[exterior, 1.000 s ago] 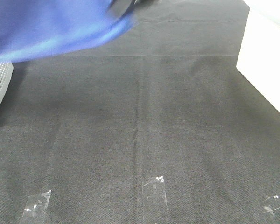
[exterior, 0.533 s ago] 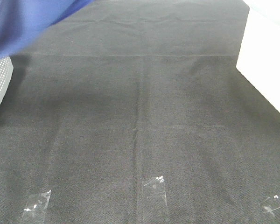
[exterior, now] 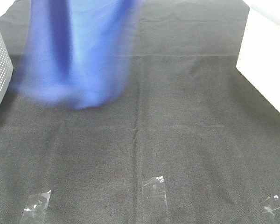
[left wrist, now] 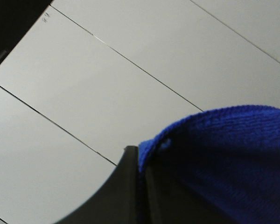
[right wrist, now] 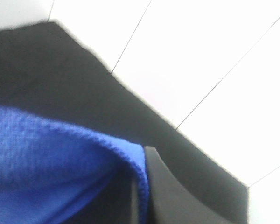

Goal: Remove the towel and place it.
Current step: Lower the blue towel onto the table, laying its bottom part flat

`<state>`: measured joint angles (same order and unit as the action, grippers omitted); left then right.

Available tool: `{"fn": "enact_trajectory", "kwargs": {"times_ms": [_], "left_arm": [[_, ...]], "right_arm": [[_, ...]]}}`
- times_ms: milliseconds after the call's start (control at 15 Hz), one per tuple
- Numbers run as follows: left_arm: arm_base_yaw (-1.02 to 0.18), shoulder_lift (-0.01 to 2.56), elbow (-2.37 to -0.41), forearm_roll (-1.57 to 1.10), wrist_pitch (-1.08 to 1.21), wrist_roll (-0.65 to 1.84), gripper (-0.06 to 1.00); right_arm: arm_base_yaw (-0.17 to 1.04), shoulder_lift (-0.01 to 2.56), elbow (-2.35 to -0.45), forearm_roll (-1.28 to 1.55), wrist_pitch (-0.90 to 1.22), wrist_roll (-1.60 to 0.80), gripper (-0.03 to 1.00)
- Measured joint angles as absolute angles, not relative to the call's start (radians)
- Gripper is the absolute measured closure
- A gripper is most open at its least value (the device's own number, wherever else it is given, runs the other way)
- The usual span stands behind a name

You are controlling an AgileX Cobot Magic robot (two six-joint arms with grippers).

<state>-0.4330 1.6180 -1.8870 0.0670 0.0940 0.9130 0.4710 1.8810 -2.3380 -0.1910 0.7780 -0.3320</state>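
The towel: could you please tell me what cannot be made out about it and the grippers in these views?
- Exterior high: the towel is motion-blurred, so its edges and any tag are lost; its top leaves the upper frame edge, hiding both grippers.
- Exterior high: blur hides whether it touches the black table covering.
- Left wrist: the left gripper shows only fingertips on cloth.
- Right wrist: the right gripper likewise, out of focus.

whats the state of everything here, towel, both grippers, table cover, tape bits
towel: held up, hanging in folds, blurred; whether its lower end touches the cover, cannot tell
left gripper: shut on the towel's edge
right gripper: shut on the towel's edge
black table cover: spread flat, faint creases
tape strips: stuck flat on the cover
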Motion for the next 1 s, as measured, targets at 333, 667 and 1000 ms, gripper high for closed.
{"fn": "enact_trajectory", "kwargs": {"times_ms": [333, 667, 1000], "left_arm": [[-0.428, 1.729, -1.887, 0.076, -0.153, 0.913, 0.94], [-0.332, 1.784, -1.887, 0.05, -0.344, 0.872, 0.94], [-0.292, 1.849, -1.903, 0.051, -0.479, 0.86, 0.94]], "right_arm": [[0.471, 1.892, -2.338, -0.27, 0.589, -0.259, 0.96], [0.471, 1.935, -2.338, -0.354, 0.459, -0.256, 0.96], [0.463, 1.992, -2.338, -0.377, 0.186, -0.256, 0.96]]}}
